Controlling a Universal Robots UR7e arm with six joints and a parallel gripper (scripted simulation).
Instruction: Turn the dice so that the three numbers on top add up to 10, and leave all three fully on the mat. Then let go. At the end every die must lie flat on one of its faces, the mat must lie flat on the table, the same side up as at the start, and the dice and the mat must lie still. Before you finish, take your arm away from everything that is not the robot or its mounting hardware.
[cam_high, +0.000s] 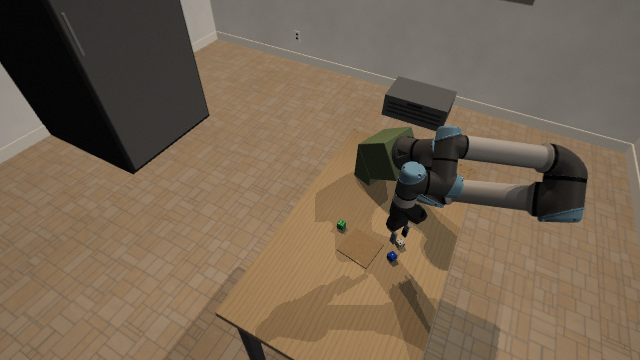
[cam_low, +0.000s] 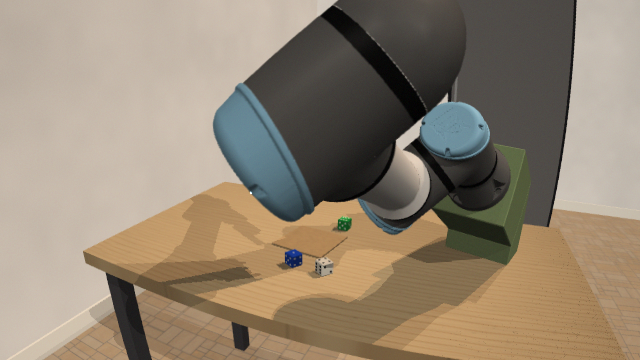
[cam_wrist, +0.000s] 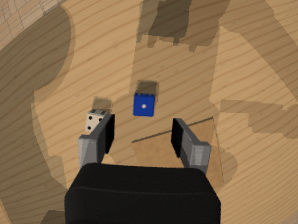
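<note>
The tan mat (cam_high: 360, 248) (cam_low: 311, 241) (cam_wrist: 206, 134) lies flat on the table with no die on it. The blue die (cam_high: 392, 256) (cam_low: 293, 258) (cam_wrist: 144, 105) lies beside the mat, one pip on top. The white die (cam_high: 400, 243) (cam_low: 324, 267) (cam_wrist: 94, 121) lies near the blue one; the left finger partly covers it in the wrist view, where several pips show on top. The green die (cam_high: 341, 225) (cam_low: 344, 223) lies off the mat's opposite side; its top number is unclear. My gripper (cam_high: 399, 236) (cam_wrist: 143, 128) is open and empty above the table near the white die, hidden in the exterior view.
The table (cam_high: 300, 280) (cam_low: 200, 240) (cam_wrist: 55, 105) carries the green robot base (cam_high: 379, 160) (cam_low: 515, 210) at one end. The arm's large elbow (cam_low: 350, 100) blocks much of the exterior view. Arm shadows fall across the table top. A table edge lies beyond the white and blue dice.
</note>
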